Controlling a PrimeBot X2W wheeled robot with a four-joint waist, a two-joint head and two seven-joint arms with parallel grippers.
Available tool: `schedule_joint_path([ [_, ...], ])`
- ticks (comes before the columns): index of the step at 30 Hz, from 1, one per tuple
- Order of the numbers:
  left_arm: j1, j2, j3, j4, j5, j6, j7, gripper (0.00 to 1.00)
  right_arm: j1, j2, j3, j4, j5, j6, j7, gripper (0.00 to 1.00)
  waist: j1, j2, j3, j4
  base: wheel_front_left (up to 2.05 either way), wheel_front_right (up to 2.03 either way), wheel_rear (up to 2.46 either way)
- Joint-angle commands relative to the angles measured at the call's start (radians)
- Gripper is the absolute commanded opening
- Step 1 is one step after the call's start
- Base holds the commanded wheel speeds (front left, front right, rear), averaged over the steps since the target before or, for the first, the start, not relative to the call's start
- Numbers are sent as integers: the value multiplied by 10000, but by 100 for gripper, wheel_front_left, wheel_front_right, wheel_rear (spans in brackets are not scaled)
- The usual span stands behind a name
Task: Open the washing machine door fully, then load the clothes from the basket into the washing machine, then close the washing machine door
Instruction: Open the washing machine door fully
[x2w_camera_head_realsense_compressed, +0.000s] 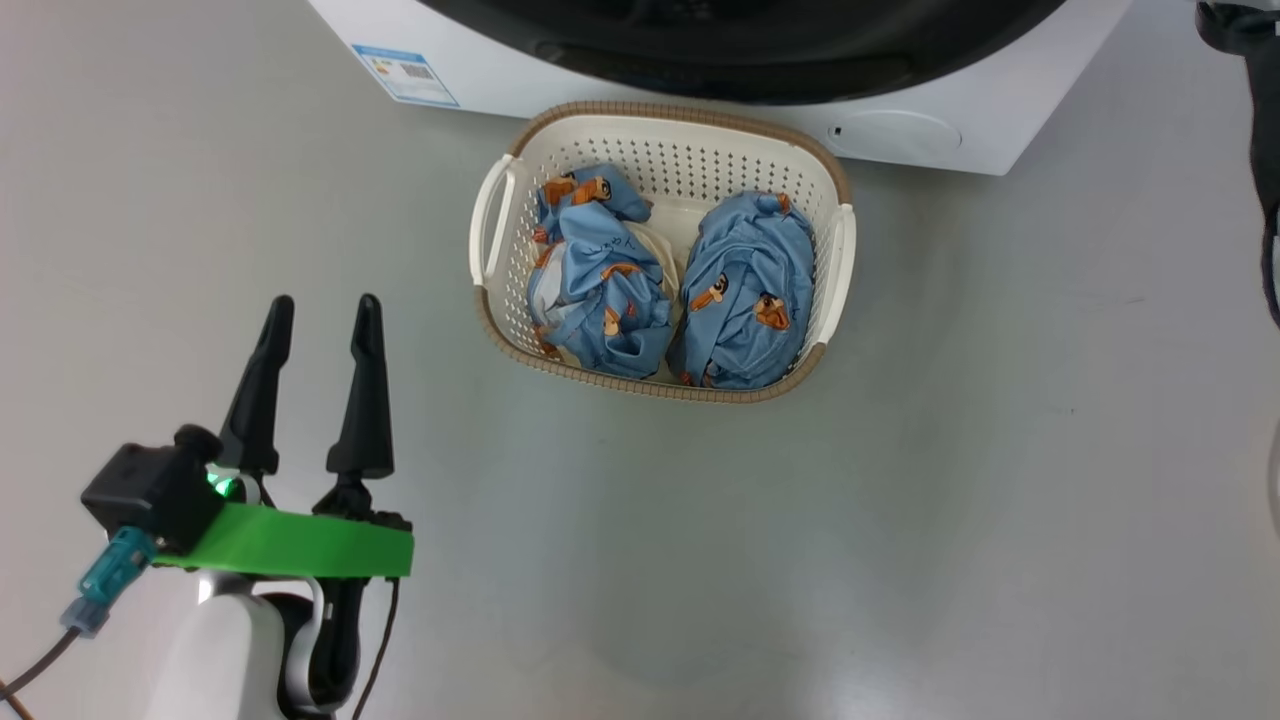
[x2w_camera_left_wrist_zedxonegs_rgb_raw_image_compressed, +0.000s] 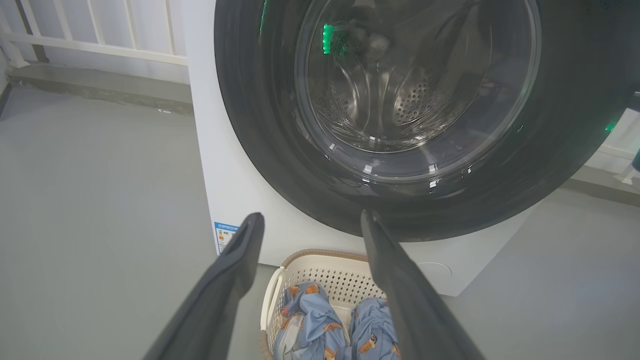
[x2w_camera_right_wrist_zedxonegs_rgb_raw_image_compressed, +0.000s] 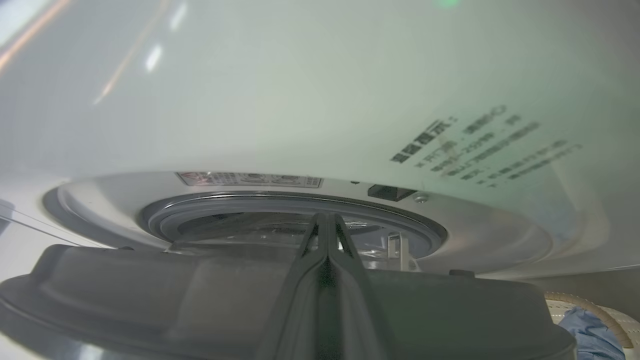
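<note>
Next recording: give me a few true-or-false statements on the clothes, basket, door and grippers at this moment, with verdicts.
1. Both bundles of clothes lie in the basket. True.
2. The left gripper has its jaws shut on cloth. False: the jaws stand open and hold nothing.
3. The basket stands on the floor in front of the washer. True.
4. The right gripper has its jaws wide apart. False: they are shut together, at the edge of the door.
5. The door is shut flush against the washer. False: it stands ajar, with the gasket in sight behind it.
</note>
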Motion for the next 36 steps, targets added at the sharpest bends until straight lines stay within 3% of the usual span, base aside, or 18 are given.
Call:
schedule_joint_path([
  [1, -114, 277, 311, -301, 22, -16, -63, 100, -157, 578, 113, -154, 118, 23, 558, 0, 0, 0, -51, -3, 0, 0, 0],
  [9, 34, 359, 314, -472, 108, -16, -63, 100, 513, 377, 8, -645, 637, 23, 3069, 0, 0, 0, -348, -36, 0, 0, 0],
  [28, 338, 576, 77, -652, 71, -16, -63, 100, 2172, 1220, -344, -2070, 1164, 23, 8008, 0, 0, 0, -855, -196, 0, 0, 0],
  [32, 343, 586, -43, -617, 77, -16, -63, 100, 2732, 1290, 102, -2770, 1706, 23, 8939, 0, 0, 0, -991, -131, 0, 0, 0],
  [36, 339, 586, -127, -591, 56, -16, -63, 100, 3196, 1294, 1276, -3214, 3179, 23, 8922, 0, 0, 0, -1078, -63, 0, 0, 0],
])
